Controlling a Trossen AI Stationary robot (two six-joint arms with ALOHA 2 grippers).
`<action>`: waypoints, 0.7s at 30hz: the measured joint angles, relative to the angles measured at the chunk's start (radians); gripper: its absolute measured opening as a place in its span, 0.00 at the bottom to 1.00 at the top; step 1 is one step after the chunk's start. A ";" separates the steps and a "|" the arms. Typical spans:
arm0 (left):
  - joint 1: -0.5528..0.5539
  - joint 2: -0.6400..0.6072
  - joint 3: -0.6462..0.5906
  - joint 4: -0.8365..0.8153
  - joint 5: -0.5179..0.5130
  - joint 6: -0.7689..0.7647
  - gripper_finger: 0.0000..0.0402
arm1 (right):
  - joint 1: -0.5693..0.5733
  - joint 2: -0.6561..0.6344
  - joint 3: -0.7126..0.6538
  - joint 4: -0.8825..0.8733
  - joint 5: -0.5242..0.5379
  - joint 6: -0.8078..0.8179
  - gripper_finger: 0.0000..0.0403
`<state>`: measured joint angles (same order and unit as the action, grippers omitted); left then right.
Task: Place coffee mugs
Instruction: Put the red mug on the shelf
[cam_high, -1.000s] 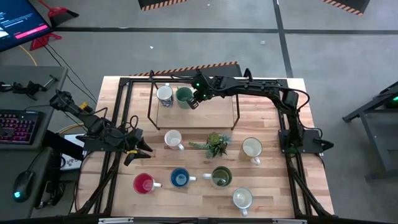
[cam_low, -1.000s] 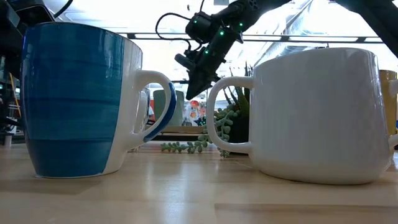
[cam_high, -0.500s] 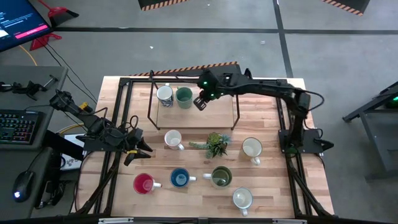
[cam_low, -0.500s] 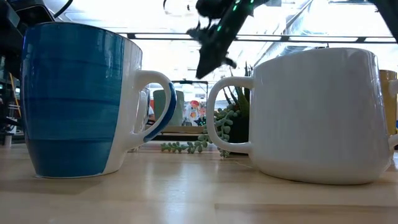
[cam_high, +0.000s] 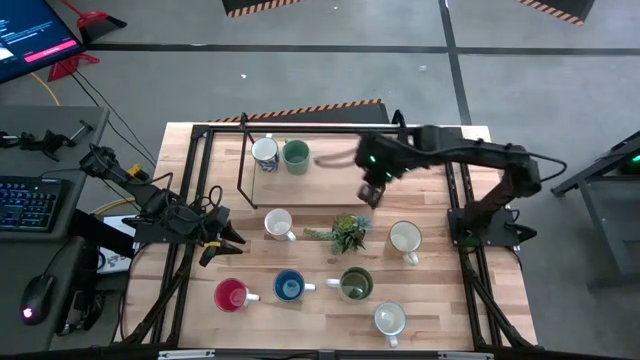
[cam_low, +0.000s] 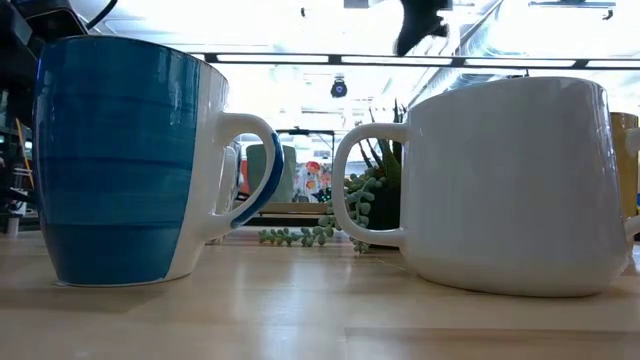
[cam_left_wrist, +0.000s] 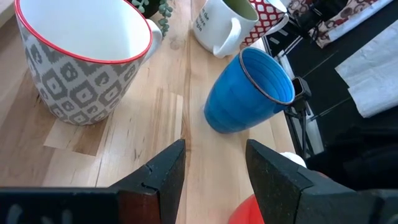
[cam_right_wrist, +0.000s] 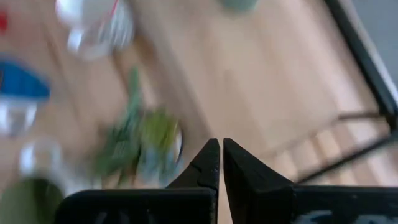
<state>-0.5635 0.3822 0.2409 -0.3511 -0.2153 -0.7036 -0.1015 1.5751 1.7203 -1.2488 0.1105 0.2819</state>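
The left gripper (cam_high: 222, 243) waits low at the bench's (cam_high: 430, 310) left edge, its jaws standing open and empty with bare wood between them in its wrist view. Just beside it lie the red mug (cam_high: 232, 295) and, a little farther in, the patterned mug (cam_high: 277, 224); the blue mug (cam_high: 290, 287) follows in the front row. At the back, on the raised rack (cam_high: 310, 178), two mugs are already set side by side: a white mug (cam_high: 264, 151) and the teal mug (cam_high: 296, 155). Past the small plant (cam_high: 345, 233) in the middle come the olive mug (cam_high: 356, 285), a cream mug (cam_high: 390, 319) at the front, and another cream mug (cam_high: 405, 238) farther right. The right gripper (cam_high: 371, 193) hangs in the air off the rack's right end, above the bench between plant and rack, with its jaws pressed together and nothing held. The relation that matters is this: the cream mug right of the plant lies near, forward and to the right of those jaws, upright with its handle pointing toward the front edge. I judge the right arm much the nearer to it, so its jaws would have to part before coming down over rim or handle.
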 joint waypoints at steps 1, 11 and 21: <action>0.000 0.000 0.000 0.000 0.000 0.000 0.39 | 0.023 -0.013 0.000 -0.044 -0.003 0.008 0.00; 0.000 0.000 0.000 0.003 0.000 0.000 0.39 | 0.265 -0.171 0.000 -0.256 0.191 0.220 0.00; 0.000 0.000 0.000 0.003 0.000 0.000 0.39 | 0.481 -0.345 -0.040 -0.210 0.644 0.263 0.00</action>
<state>-0.5632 0.3820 0.2409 -0.3480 -0.2157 -0.7036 0.3792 1.2296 1.6803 -1.4593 0.7548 0.5448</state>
